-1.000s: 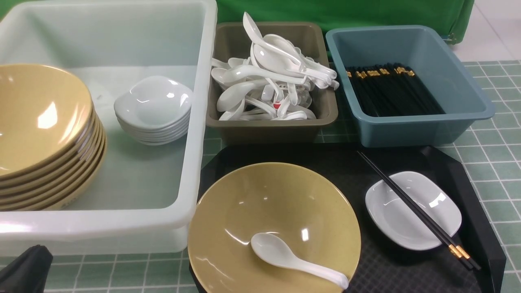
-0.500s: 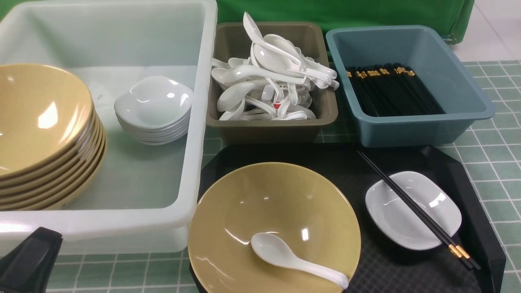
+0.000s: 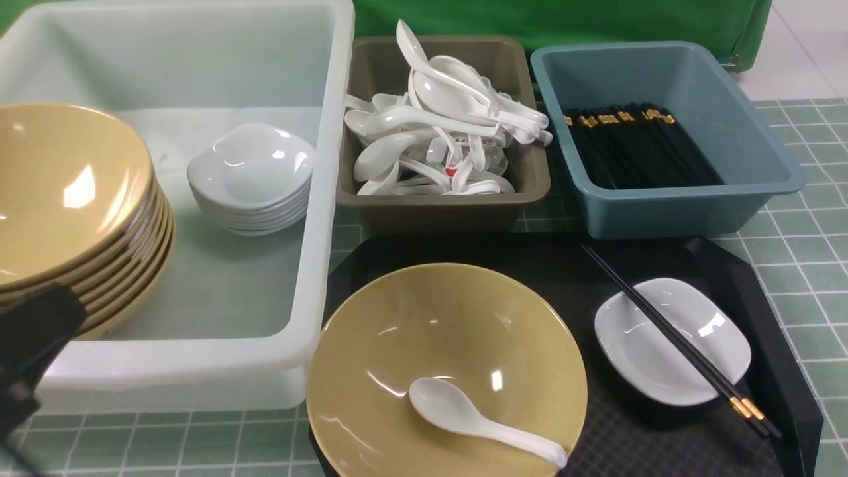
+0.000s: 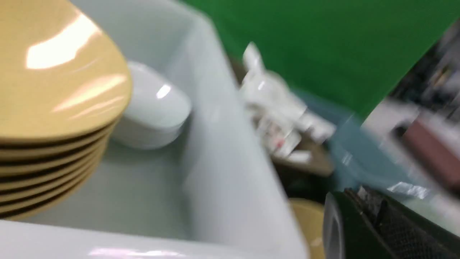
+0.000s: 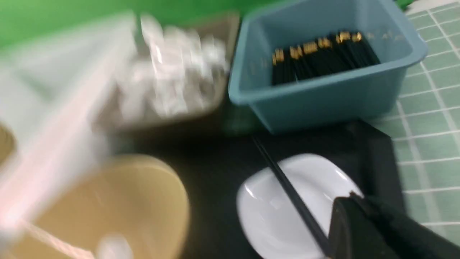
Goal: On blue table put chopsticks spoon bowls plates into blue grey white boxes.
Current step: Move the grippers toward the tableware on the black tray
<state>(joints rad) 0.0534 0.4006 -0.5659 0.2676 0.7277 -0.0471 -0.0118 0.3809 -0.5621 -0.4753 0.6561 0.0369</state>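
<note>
On the counter [image 3: 808, 265], white tub [image 3: 323, 199] left of the black tray [image 3: 543, 265]
On the tray: tan bowl [image 3: 450, 331], white plate [image 3: 636, 358], chopsticks [image 3: 669, 333] across the plate, spoon [image 3: 450, 407] in the bowl. Left pincer [image 3: 33, 331] is shut, right pincer [image 5: 363, 230] is nearly shut.
</note>
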